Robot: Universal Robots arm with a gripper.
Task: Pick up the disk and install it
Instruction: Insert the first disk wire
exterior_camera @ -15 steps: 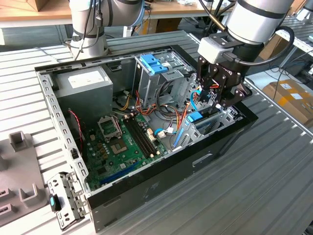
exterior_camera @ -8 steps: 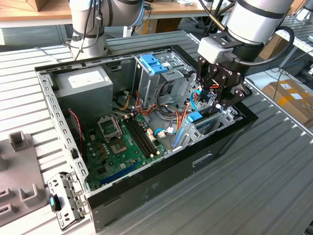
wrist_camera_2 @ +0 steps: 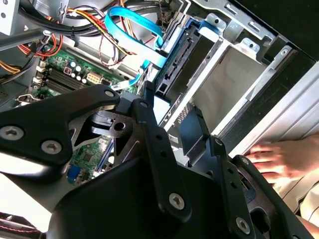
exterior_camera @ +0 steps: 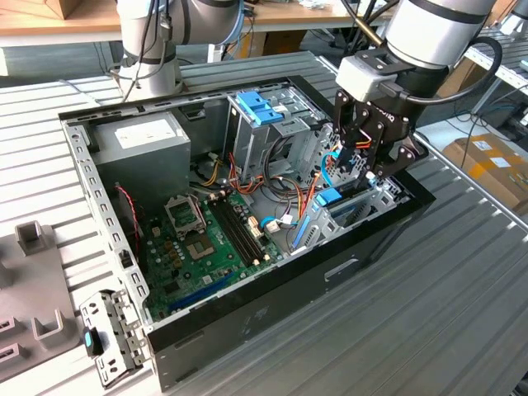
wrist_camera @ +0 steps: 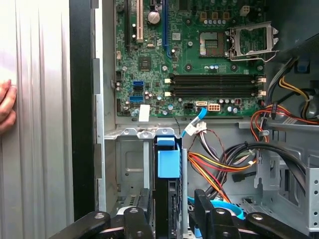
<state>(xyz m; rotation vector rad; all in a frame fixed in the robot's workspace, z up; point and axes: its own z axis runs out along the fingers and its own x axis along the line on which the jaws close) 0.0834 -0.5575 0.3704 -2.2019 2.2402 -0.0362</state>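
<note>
The disk (wrist_camera: pixel 167 164) stands on edge in the metal bay (wrist_camera: pixel 127 164) at the front corner of the open computer case (exterior_camera: pixel 272 322). Its blue rail faces up and its flat sides run along the bay walls, as I'd expect for a drive sliding down a slot. In the first wrist view the gripper (wrist_camera: pixel 173 201) straddles it. Its fingers (wrist_camera: pixel 203 211) look spread, not clamped: one lies close against the disk's side and the other stands slightly off it. From the exterior view the gripper (exterior_camera: pixel 373 169) hangs straight over that corner, which looks meant to keep the drive in line with the slot.

I can't see how deep the disk sits, because the gripper's black linkage covers its near end in both wrist views and the bay hides its far end. I also can't tell whether it has seated or latched.

Beside the bay a bundle of coloured cables (wrist_camera: pixel 224 164) loops clear of the slot, and a flat blue data cable (wrist_camera_2: pixel 132 20) curls above it. The green motherboard (wrist_camera: pixel 149 64) lies beyond. A person's hand (wrist_camera: pixel 6 107) rests on the ribbed desk (exterior_camera: pixel 429 297) just outside the case wall, perhaps steadying it, with the rest of the person cut off.
</note>
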